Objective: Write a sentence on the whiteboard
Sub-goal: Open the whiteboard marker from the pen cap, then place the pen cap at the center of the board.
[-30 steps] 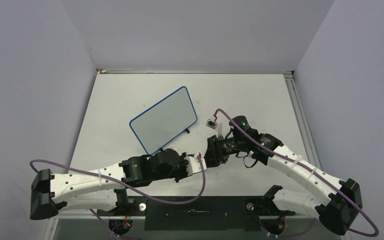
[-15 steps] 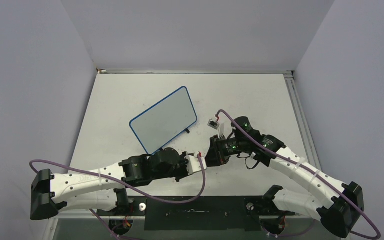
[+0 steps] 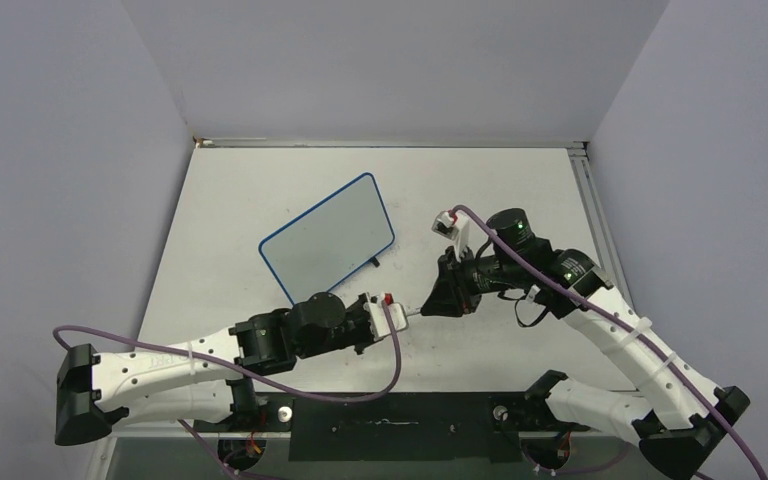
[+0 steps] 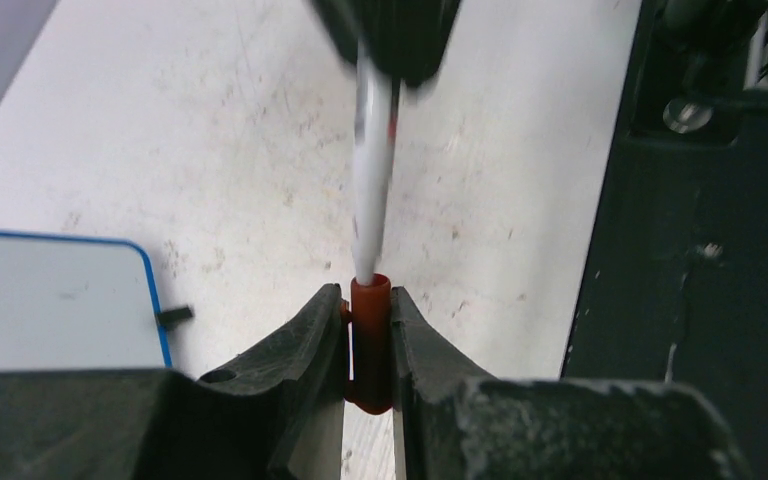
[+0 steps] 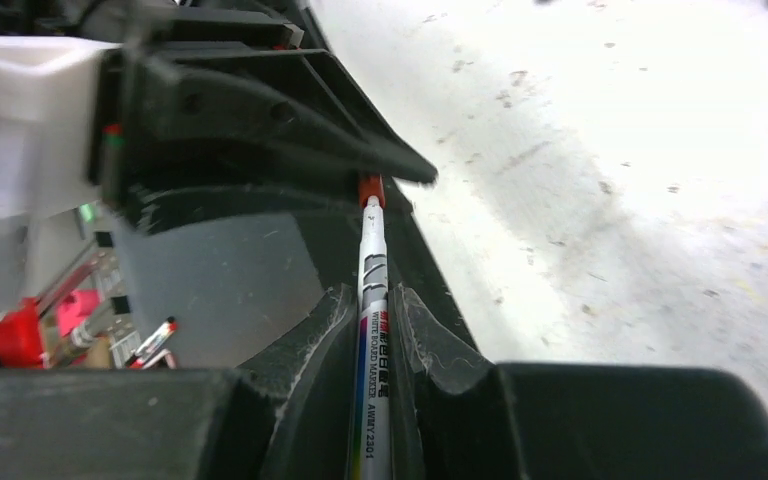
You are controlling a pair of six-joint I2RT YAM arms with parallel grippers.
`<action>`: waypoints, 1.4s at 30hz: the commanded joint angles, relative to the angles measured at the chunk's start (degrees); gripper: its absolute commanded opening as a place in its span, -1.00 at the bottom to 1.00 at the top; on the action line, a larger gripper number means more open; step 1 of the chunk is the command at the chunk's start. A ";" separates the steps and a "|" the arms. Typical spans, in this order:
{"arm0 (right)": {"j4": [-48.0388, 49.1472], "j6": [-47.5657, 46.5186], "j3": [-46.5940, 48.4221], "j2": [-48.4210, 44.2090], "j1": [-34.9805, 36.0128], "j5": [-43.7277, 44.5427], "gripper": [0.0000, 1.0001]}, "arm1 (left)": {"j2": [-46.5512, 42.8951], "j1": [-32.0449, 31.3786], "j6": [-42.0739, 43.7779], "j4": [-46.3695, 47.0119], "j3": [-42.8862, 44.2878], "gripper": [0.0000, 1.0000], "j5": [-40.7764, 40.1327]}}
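The whiteboard (image 3: 327, 240) stands tilted at the middle left of the table, blue-framed and blank; its corner shows in the left wrist view (image 4: 50, 300). No sentence shows on it. My left gripper (image 3: 396, 310) is shut on a red marker cap (image 4: 370, 340). My right gripper (image 3: 438, 300) is shut on the white marker barrel (image 5: 372, 330). The marker (image 3: 415, 315) spans the gap between the two grippers, its tip end still at the mouth of the cap (image 5: 370, 190). Both grippers hang above the table, right of the board's near corner.
A black base plate (image 3: 390, 425) runs along the near edge and shows in the left wrist view (image 4: 720, 250). Purple cables loop from both arms. The whiteboard's black foot (image 3: 375, 264) sticks out. A metal rail (image 3: 590, 200) lines the table's right side.
The right gripper has pulled back to the right with the marker barrel and its wrist has risen. A gap has opened between the two grippers. The left gripper has risen slightly.
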 commanded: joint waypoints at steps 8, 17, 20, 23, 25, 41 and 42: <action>-11.94 -8.02 8.83 -2.96 -3.78 9.01 -0.89 | 0.13 3.36 -0.94 -7.32 -2.56 -1.00 -2.83; 3.96 2.13 -0.90 -10.14 -3.90 41.13 -0.89 | 13.79 10.56 -16.20 -0.65 7.57 -1.00 -0.91; 9.82 4.97 -5.08 -12.60 -3.90 53.72 -0.89 | 24.58 10.00 -20.93 2.78 13.24 -1.00 -2.98; 14.91 5.03 -7.84 -13.61 -4.11 64.73 -0.89 | 34.25 10.18 -24.39 3.89 19.83 -1.00 -5.28; 18.24 4.51 -9.38 -14.02 -4.23 69.43 -0.89 | 39.84 10.58 -25.34 4.18 23.79 -1.00 -6.49; 23.22 4.18 -16.08 -19.95 -5.69 73.59 -0.89 | 59.80 12.57 -31.07 6.28 31.32 -0.73 -10.19; 23.19 4.20 -16.33 -20.35 -5.71 73.52 -0.89 | 60.02 12.57 -31.26 6.35 31.12 -0.62 -10.57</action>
